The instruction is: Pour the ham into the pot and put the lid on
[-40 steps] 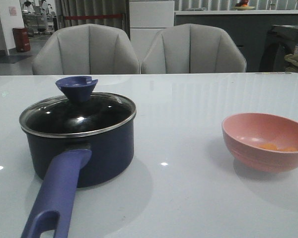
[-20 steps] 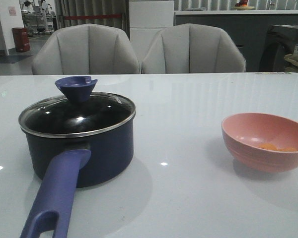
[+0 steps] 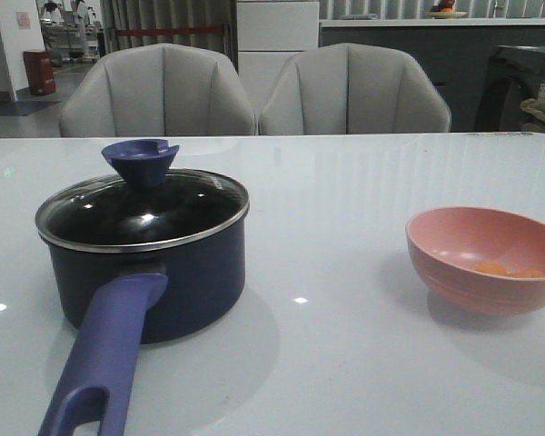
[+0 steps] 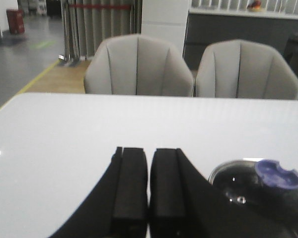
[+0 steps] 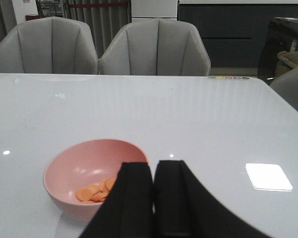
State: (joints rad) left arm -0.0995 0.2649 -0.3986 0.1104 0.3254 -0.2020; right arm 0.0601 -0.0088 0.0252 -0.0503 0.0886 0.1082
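Observation:
The dark navy pot (image 3: 150, 272) stands at the table's left, its long purple-blue handle (image 3: 104, 354) pointing toward the front edge. The glass lid (image 3: 141, 211) with its purple-blue knob (image 3: 141, 159) rests on the pot; the lid (image 4: 260, 186) also shows in the left wrist view. At the right stands a pink bowl (image 3: 486, 259) holding the ham (image 3: 509, 270), orange-pink slices (image 5: 94, 189). My left gripper (image 4: 149, 151) is shut and empty, beside the pot. My right gripper (image 5: 154, 164) is shut and empty, just beside the pink bowl (image 5: 84, 171). Neither gripper appears in the front view.
Two grey chairs (image 3: 254, 91) stand behind the white table (image 3: 345, 200). A bright light patch (image 5: 268, 177) reflects on the table by the right gripper. Bare tabletop lies between pot and bowl.

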